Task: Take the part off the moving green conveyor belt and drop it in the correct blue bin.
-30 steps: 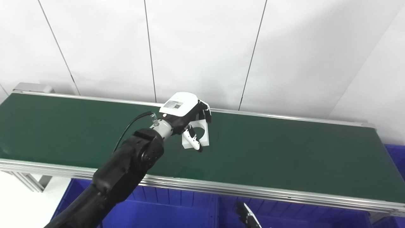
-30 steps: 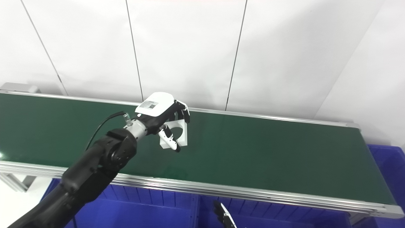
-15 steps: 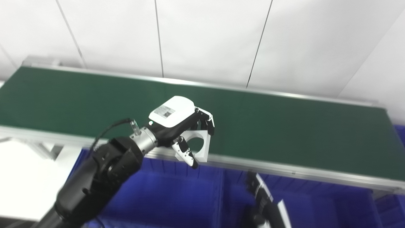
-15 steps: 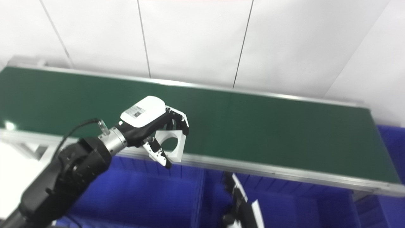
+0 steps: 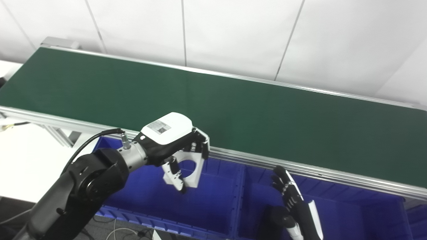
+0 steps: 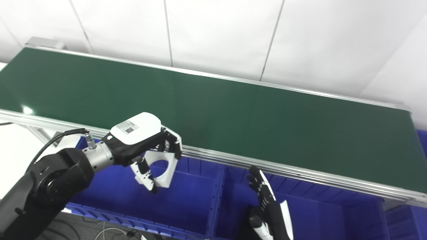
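Observation:
My left hand (image 5: 173, 141) is shut on a white block-shaped part (image 5: 190, 169) with a round hole through it. It holds the part in the air over the left blue bin (image 5: 206, 203), just in front of the conveyor's near rail. The hand and the part (image 6: 162, 170) also show in the right eye view. The green conveyor belt (image 5: 233, 110) carries nothing that I can see. My right hand (image 5: 295, 203) is low over the middle blue bin (image 5: 350, 216), its fingers straight and apart, holding nothing.
The belt's aluminium rail (image 5: 300, 168) runs between the belt and the bins. A white wall (image 5: 233, 33) stands behind the belt. A further blue bin (image 6: 422, 140) shows at the far right. Cables (image 5: 116, 230) lie on the floor at lower left.
My left hand has carried the part off the belt, toward me and down, to a spot over the left bin. The camera has tilted down. My right hand has come further into view.

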Controlling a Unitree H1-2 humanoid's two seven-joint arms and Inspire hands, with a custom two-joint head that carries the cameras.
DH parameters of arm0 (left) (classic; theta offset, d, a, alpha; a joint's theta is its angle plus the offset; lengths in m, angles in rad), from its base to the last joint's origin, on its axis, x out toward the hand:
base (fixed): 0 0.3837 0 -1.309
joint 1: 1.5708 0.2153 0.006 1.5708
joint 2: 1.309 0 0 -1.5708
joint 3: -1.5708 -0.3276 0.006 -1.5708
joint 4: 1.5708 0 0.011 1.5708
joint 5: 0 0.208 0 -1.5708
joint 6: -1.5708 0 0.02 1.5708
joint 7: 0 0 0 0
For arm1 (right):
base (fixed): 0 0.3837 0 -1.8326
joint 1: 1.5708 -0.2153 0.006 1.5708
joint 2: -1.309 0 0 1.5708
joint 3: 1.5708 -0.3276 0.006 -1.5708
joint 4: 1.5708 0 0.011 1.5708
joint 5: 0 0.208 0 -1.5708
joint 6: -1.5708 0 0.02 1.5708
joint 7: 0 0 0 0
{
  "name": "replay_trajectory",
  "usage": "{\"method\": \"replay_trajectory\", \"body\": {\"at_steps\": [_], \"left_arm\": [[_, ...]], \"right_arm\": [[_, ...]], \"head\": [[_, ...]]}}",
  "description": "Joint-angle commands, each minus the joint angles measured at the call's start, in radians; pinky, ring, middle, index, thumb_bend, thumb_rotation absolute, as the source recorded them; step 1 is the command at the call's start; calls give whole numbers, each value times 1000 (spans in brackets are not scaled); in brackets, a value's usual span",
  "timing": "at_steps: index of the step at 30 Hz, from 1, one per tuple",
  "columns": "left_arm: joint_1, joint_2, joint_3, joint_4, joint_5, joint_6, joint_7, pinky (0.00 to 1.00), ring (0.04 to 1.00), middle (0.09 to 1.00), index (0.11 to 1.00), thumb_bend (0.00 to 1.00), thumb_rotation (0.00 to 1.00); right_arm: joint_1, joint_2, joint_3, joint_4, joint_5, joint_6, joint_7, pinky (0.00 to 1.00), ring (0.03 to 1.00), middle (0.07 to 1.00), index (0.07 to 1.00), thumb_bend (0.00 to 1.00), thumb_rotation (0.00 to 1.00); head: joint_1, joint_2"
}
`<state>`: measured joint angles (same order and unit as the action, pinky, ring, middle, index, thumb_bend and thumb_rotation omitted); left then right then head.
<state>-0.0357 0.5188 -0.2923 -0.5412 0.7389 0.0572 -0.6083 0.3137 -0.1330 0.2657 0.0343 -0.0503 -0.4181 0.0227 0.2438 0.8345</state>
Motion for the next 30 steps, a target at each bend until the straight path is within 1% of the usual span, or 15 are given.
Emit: {"method": "replay_trajectory", "body": {"at_steps": [1,4,7,9,11,14,19,22,24,27,30], "left_arm": [[-2,27,8,11,25,-46,30,384,392,496,527,499,0],[10,41,4,61,71,-92,46,400,401,503,519,500,0],[12,42,0,98,119,-92,37,413,415,513,505,501,0],[13,42,2,134,138,-98,48,401,415,511,508,501,0],[12,43,4,180,157,-118,79,387,407,498,519,500,0],[9,42,8,238,177,-131,121,386,408,497,519,500,0],[-11,26,6,362,214,-131,206,357,394,489,530,499,0],[-19,12,-2,424,235,-128,253,371,396,491,532,498,0],[-24,4,-18,473,261,-134,296,382,396,486,535,498,0],[-31,-4,-42,527,293,-139,337,404,408,487,528,500,0],[-39,-13,-79,616,328,-163,427,386,389,490,533,499,0]], "right_arm": [[4,-1,-11,-35,21,-47,20,885,906,926,935,968,927],[5,-5,-23,-34,38,-49,37,894,907,927,936,964,920],[7,-7,-33,-33,53,-49,54,903,910,933,938,969,915],[7,-5,-40,-31,62,-48,65,907,912,933,938,970,912],[7,-4,-47,-28,65,-49,72,909,916,933,939,972,911],[8,1,-55,-25,73,-50,82,914,918,932,939,979,907],[9,3,-65,-31,85,-49,99,921,919,932,939,983,902],[10,4,-71,-32,96,-49,109,927,920,934,939,978,894],[11,5,-75,-32,99,-49,113,925,918,934,937,977,889],[13,8,-77,-36,96,-48,116,924,918,936,937,978,891],[15,10,-80,-38,91,-48,119,923,920,937,938,979,894]], "head": [[10,0],[31,-1],[48,-6],[54,-9],[60,-13],[63,-12],[72,-11],[76,-11],[75,-11],[73,-10],[70,-9]]}}
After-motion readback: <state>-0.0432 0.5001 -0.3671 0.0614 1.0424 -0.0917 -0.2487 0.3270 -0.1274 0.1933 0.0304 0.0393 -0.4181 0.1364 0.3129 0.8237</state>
